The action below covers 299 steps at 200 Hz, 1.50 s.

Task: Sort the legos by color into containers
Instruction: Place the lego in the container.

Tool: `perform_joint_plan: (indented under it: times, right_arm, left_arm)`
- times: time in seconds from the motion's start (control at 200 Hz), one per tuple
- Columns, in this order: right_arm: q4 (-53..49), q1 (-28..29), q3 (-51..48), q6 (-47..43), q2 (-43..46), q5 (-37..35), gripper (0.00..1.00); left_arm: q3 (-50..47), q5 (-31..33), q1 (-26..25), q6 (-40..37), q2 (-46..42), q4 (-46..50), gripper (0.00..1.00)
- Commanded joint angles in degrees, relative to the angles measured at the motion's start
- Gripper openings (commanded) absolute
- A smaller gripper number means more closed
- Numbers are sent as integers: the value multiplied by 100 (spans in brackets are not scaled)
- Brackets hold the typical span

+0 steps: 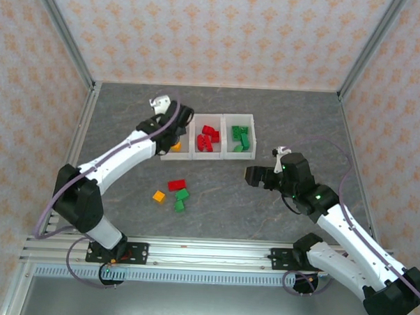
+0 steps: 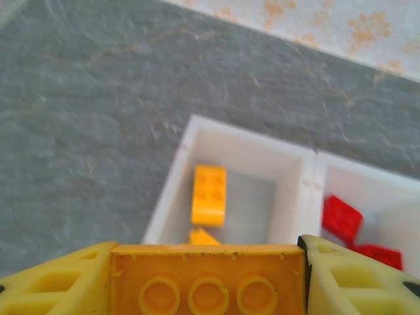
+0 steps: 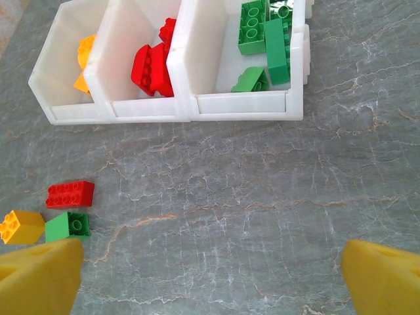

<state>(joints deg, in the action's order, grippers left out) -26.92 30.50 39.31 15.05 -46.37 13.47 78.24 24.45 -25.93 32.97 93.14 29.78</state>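
3 joined bins [image 3: 243, 105] of smooth, milky, translucent plastic stand on a matt grey, stone-look tabletop [image 3: 262, 197] veined with pale lines. In front of the bins, the red brick [image 3: 70, 193] is glossy hard plastic. Matt yellow plastic fingers [image 2: 52, 285] flank an orange brick [image 2: 209, 279], its plastic flecked with dark specks.

Three containers [image 1: 209, 156] side by side on the table [image 1: 281, 119], legos [image 1: 209, 138] in each, loose legos [image 1: 177, 196] before them

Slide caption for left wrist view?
Left jaws hold an orange-yellow brick above the bin containing two matching bricks.
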Motion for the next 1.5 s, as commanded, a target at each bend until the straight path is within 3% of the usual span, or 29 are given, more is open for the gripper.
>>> perform_joint_plan:
  times: [0.0, 0.25, 0.536, 0.981, 1.056, 1.141, 1.211, 1.366, 1.492]
  right_arm:
    - [55, 35, -37, 52, 78, -102, 100]
    - [46, 35, -29, 51, 89, -49, 100]
    - [70, 37, -46, 23, 40, 6, 100]
    - [81, 35, -53, 16, -29, 4, 100]
    - [81, 43, -55, 24, -45, 8, 100]
    - [81, 42, -53, 24, -45, 15, 100]
    - [73, 44, -51, 18, -43, 15, 100]
    - [99, 44, -70, 12, -56, 66, 100]
    - [97, 44, -72, 14, -90, 59, 100]
  left_arm:
    - [509, -122, 131, -926, 554, 129, 44]
    - [1633, -596, 355, -1370, 1576, 44, 44]
    - [2257, -993, 676, -1189, 2621, 182, 45]
    - [1149, -1618, 712, -941, 1917, -413, 51]
    - [957, -1664, 710, -912, 1776, -544, 57]
    - [904, -1696, 712, -895, 1751, -564, 78]
    - [904, -1753, 711, -886, 1713, -581, 87]
    - [670, -2037, 682, -865, 1281, -823, 99]
    - [456, -1908, 541, -863, 741, -861, 99]
